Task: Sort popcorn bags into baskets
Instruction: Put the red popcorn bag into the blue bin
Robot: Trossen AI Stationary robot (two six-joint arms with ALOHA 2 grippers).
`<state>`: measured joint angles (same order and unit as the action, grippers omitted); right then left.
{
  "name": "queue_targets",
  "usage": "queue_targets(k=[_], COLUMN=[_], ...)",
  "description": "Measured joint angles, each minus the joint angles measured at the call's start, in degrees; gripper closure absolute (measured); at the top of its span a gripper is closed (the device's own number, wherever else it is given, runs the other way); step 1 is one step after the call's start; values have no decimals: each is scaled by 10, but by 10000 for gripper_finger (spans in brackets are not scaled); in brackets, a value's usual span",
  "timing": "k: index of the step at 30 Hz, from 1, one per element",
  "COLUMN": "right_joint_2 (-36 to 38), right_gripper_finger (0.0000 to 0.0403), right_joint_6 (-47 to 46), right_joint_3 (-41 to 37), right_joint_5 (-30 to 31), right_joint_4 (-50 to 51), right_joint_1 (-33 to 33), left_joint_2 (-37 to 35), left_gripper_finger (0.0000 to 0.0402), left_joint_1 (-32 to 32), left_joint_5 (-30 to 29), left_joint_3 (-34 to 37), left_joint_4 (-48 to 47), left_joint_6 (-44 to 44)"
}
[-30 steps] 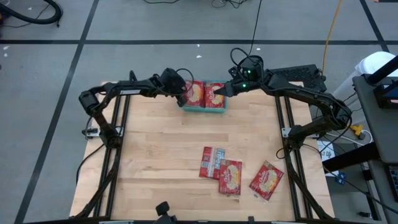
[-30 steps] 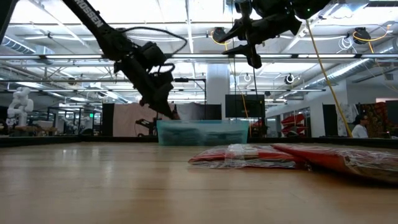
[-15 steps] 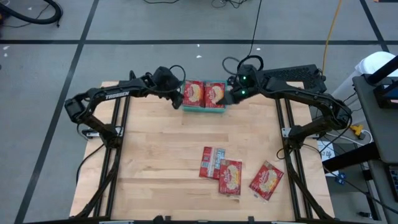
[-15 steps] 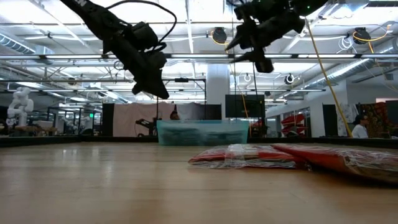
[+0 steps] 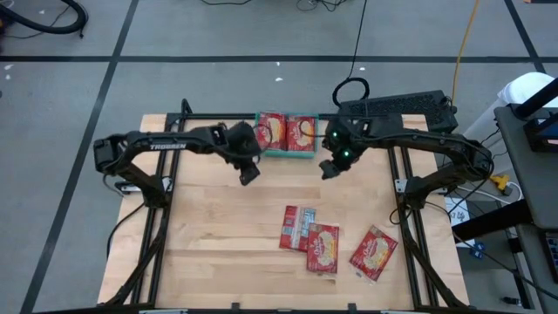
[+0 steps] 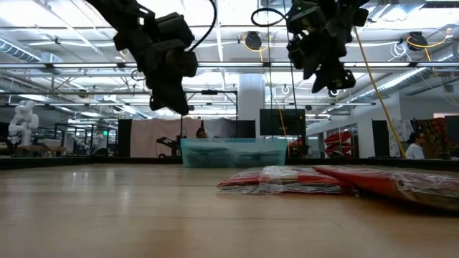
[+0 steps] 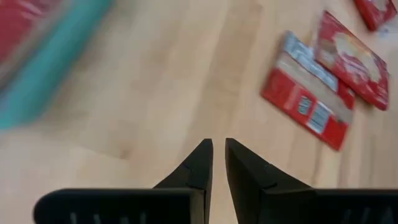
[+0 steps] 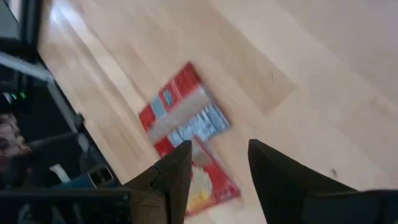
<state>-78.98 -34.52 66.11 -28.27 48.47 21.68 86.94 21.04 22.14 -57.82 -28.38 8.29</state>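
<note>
The teal basket [image 5: 288,153] stands at the far edge's middle, with two red popcorn bags [image 5: 284,131] lying flat in it. Three more bags lie flat on the wood near the front right: two overlapping [image 5: 297,228], [image 5: 323,248] and one apart [image 5: 374,253]. My left gripper [image 5: 248,174] hangs above bare wood just in front of the basket's left end, with only a narrow gap between its fingers [image 7: 219,152] and nothing in it. My right gripper [image 5: 330,167] hangs in front of the basket's right end, open and empty [image 8: 219,155]. Both point slanting down.
The arms' dark frames run along the table's left and right edges [image 5: 161,218], [image 5: 405,218]. Bare wood lies between the basket and the loose bags. In the low view the basket [image 6: 233,152] stands far back and the bags [image 6: 283,179] lie in front.
Both grippers have left the basket and come toward the table's near edge. My left gripper has risen clear of the basket's left rim. My right gripper has sunk a little, gone slightly toward the right edge and tipped from nearly level to slanting down. The bags have kept still.
</note>
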Motion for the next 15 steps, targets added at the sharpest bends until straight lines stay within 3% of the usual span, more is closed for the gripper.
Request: queue_targets(k=[8,15], right_joint_2=[0,0], right_gripper_finger=[217,179], right_joint_6=[32,14], right_joint_3=[-7,-77], right_joint_5=[14,-2], right_joint_4=[27,-1], right_joint_1=[-70,-122], left_joint_2=[0,0], left_gripper_finger=[355,355], left_joint_1=[-114,-213], left_joint_5=[-37,-85], left_joint_3=[0,0], left_joint_4=[2,22], left_joint_6=[117,253])
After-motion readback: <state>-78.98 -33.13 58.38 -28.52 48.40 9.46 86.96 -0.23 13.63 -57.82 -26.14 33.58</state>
